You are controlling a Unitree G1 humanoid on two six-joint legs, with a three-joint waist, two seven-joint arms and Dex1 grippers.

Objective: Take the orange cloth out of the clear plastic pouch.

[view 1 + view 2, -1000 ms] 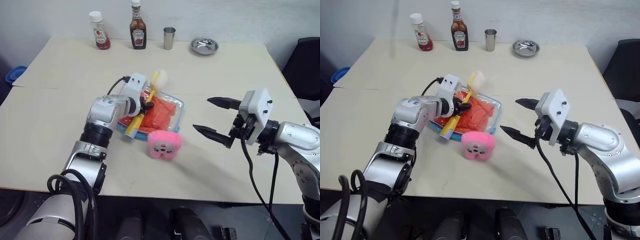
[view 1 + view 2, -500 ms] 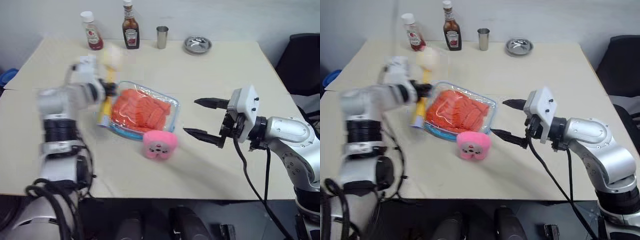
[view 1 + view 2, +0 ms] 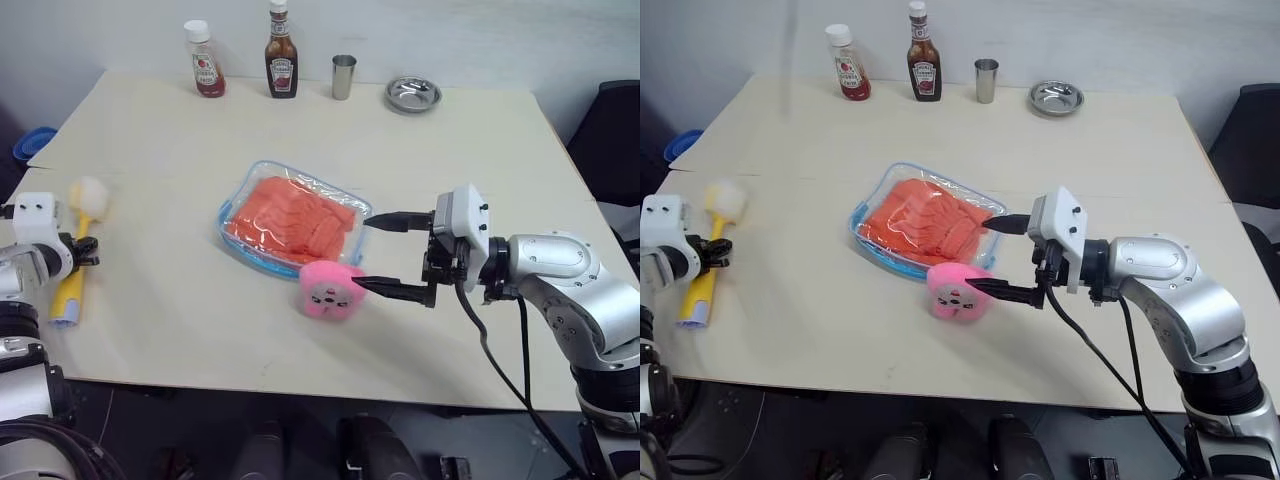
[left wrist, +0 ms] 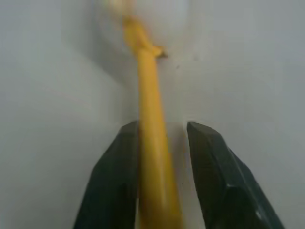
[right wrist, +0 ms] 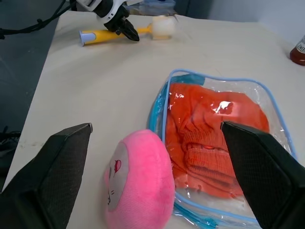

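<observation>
At bench centre, the orange cloth (image 3: pixel 293 216) lies folded inside the clear plastic pouch (image 3: pixel 240 199), which rests flat. Touching the pouch's near edge, at its 5 o'clock, stands a pink plush toy (image 3: pixel 329 289). The right tool (image 3: pixel 381 255) sits at the pouch's 3 o'clock, fingers wide apart, one by the pouch corner, the other near the toy, gripping nothing. Far off at 9 o'clock, the left tool (image 3: pixel 84 250) straddles a yellow-handled brush (image 3: pixel 71 286); whether it clamps the handle cannot be told.
</observation>
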